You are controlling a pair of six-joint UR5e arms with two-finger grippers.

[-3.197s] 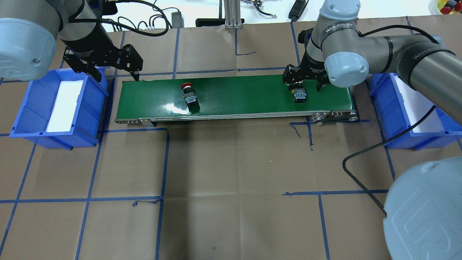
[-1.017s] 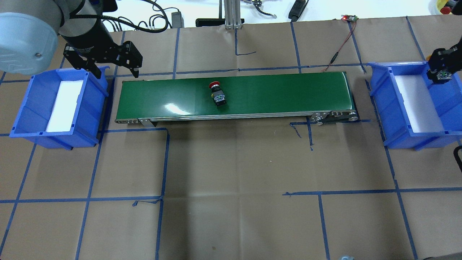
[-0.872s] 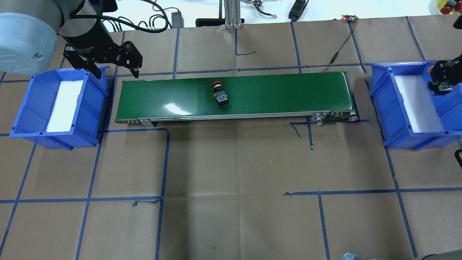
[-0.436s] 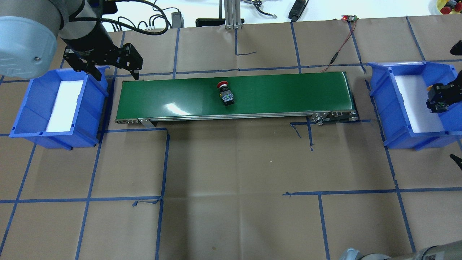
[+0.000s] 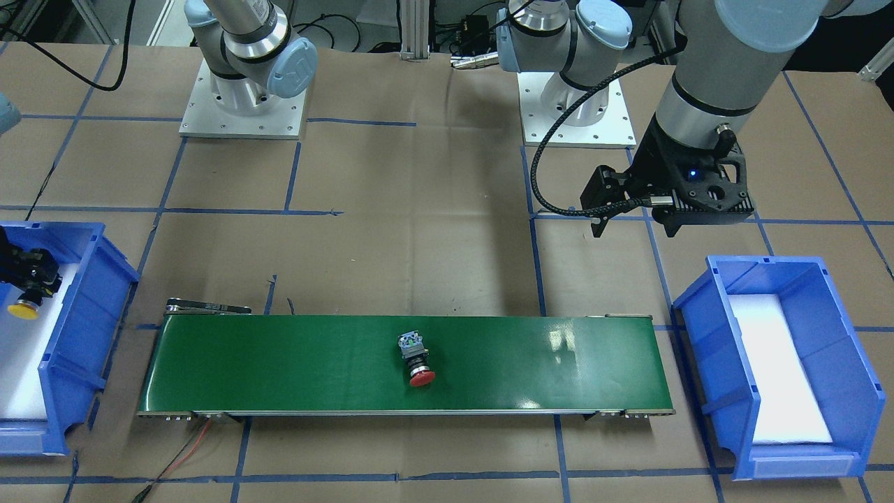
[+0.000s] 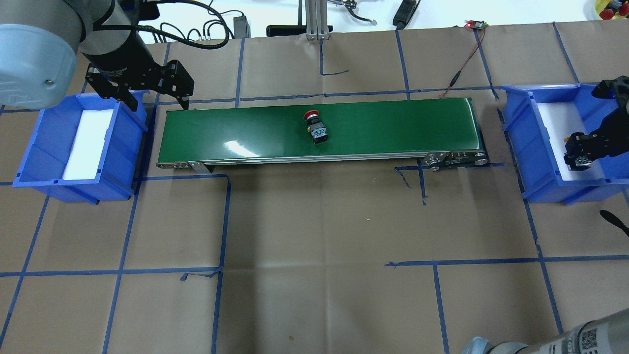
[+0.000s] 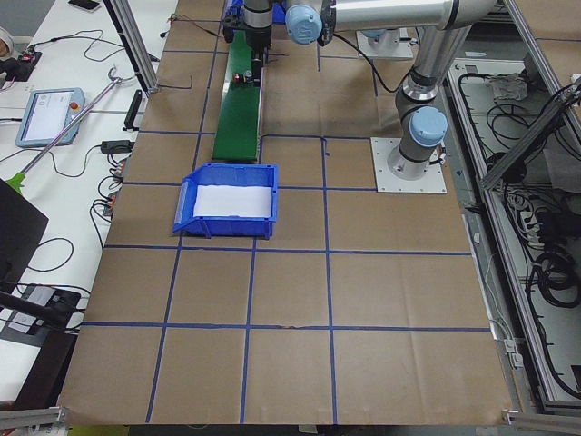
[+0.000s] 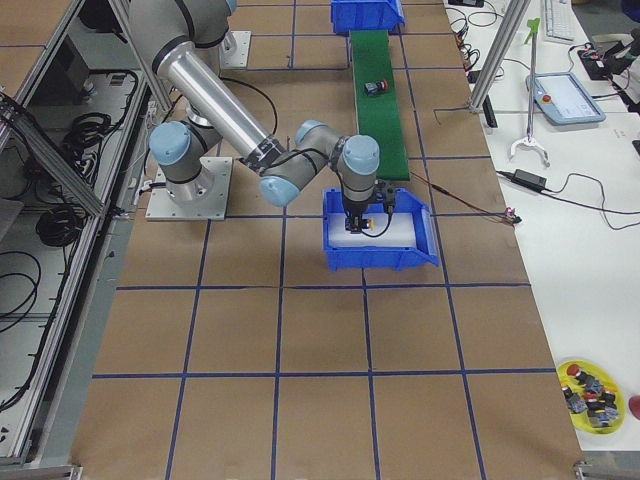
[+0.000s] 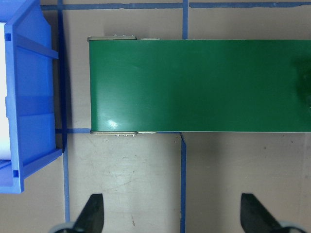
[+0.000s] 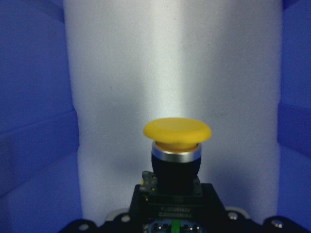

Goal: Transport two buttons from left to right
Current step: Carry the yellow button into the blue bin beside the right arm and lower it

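The red-capped button lies on its side near the middle of the green conveyor belt; it also shows in the front view. My right gripper is shut on the yellow-capped button and holds it over the white foam inside the right blue bin. In the front view that button is held on its side in the bin, cap toward the camera. My left gripper is open and empty above the belt's left end, beside the left blue bin; its fingers frame bare paper.
Brown paper with blue tape lines covers the table. A thin red wire runs behind the belt's right end. The arm bases stand on the robot's side. A yellow dish of spare buttons sits off at the table's corner.
The red button has travelled right along the belt. My right gripper carried the yellow button from the belt to the right bin, then toward the bin's near end. The left gripper stayed put.
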